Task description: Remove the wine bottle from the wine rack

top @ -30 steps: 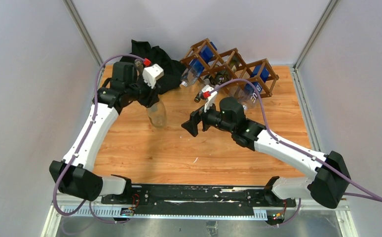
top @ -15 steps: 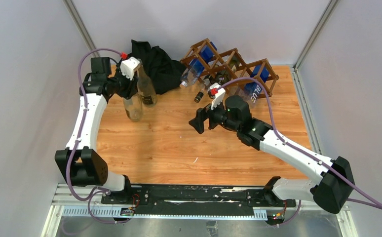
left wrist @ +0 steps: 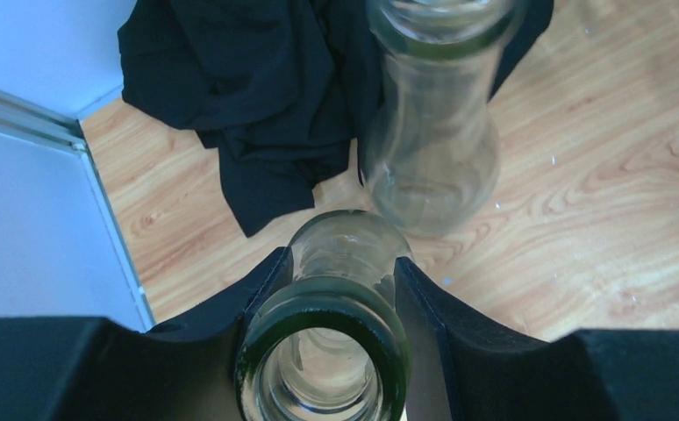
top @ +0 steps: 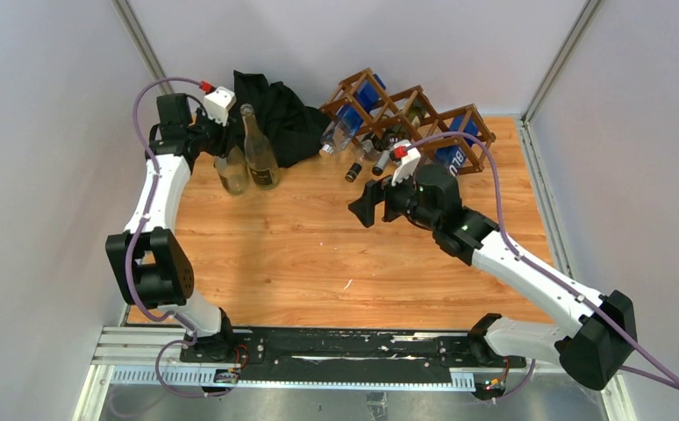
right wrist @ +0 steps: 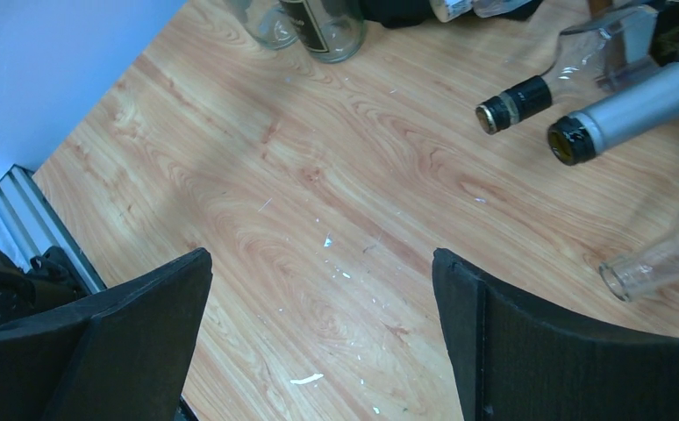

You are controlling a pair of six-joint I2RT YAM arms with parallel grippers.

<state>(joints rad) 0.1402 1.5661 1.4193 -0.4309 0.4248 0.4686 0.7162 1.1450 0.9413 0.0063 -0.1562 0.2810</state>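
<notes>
The left arm's fingers [left wrist: 340, 267] are closed snugly round the neck of a clear bottle [top: 233, 173]. It stands upright at the far left of the desk [top: 318, 263], though I can't tell whether its base is resting on the wood or just above it. A second upright bottle [top: 260, 158] with a dark label is just beside it, and a black cloth [top: 279, 114] lies heaped right behind the pair. That clear bottle is off the wine rack [top: 406, 110] and well apart from it. The right arm's fingers [top: 367, 206] are spread wide with nothing between them, hovering over bare wood in front of the rack. The next pull, I'd say, turns on how the racked bottles lie: on their sides, long axes running from the back wall toward the near left, necks leading. A dark-capped neck [right wrist: 511, 103] and a silver-capped neck [right wrist: 625, 114] poke out just beyond the right fingers, off to their far side, not in line with where they point. The right arm is plainly the nearer one, since the left is well away and occupied. By my count there is one rack, three cells across. It holds four bottles as far as I can make out: a blue-labelled left-end bottle [top: 353, 110], a blue-labelled right-end bottle [top: 454, 156] and the two capped ones between. Two bottles stand upright on the desk, and there is one cloth.
</notes>
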